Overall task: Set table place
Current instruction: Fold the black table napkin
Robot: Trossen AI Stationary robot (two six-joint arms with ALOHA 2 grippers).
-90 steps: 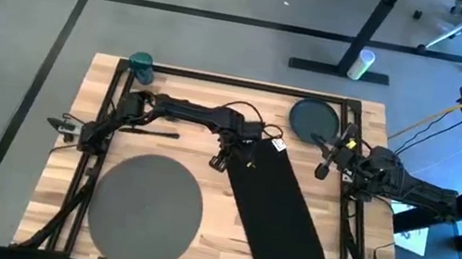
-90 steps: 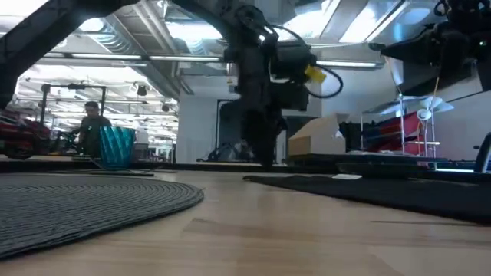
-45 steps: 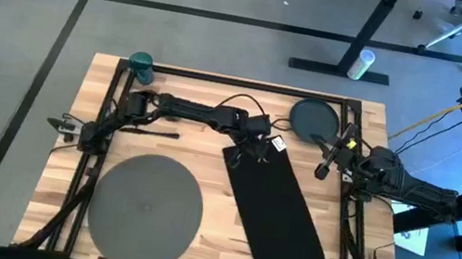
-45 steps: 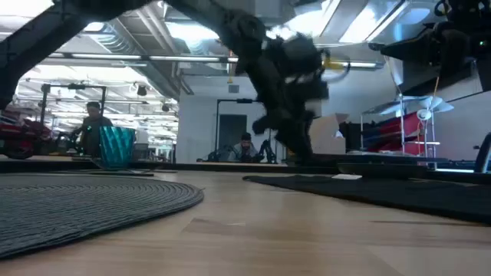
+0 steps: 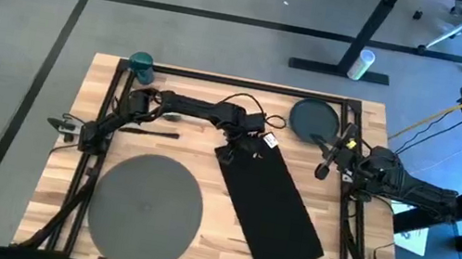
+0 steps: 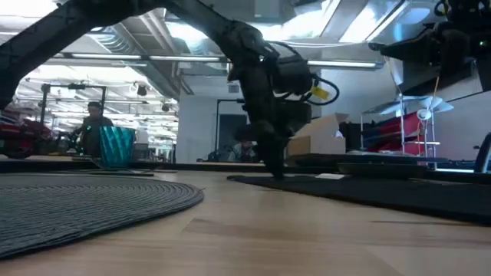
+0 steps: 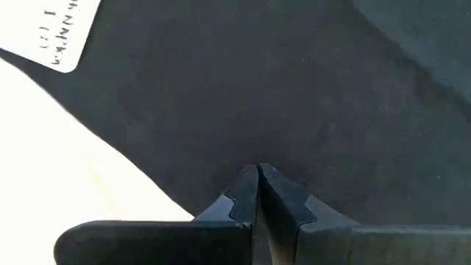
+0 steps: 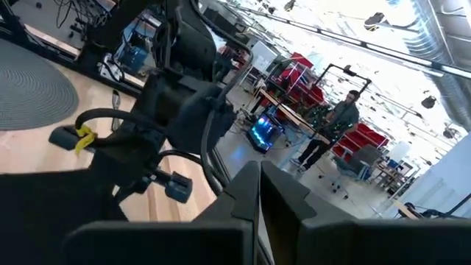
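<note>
Near centre frame, left tool (image 5: 229, 155), fingers clamped on long black cloth napkin's (image 5: 272, 207) upper corner, had dragged it slightly left across light wood tabletop (image 5: 204, 177) w/ right tool (image 5: 321, 170) idle, closed, upper right.

The mat (image 5: 146, 205) loses its left part past the low view's edge. The napkin (image 5: 269, 208) runs off that view's right edge, and the left arm (image 5: 192, 110) covers its far corner seen from above. The napkin's label (image 7: 59, 29) is cut at the left wrist view's edge, its print too blurred to read. The utensils (image 5: 151, 131) near the table's (image 5: 203, 181) left edge are too small to tell fork from spoon. The right arm (image 5: 392, 180) partly hides the plate's (image 5: 311, 118) rim.
</note>
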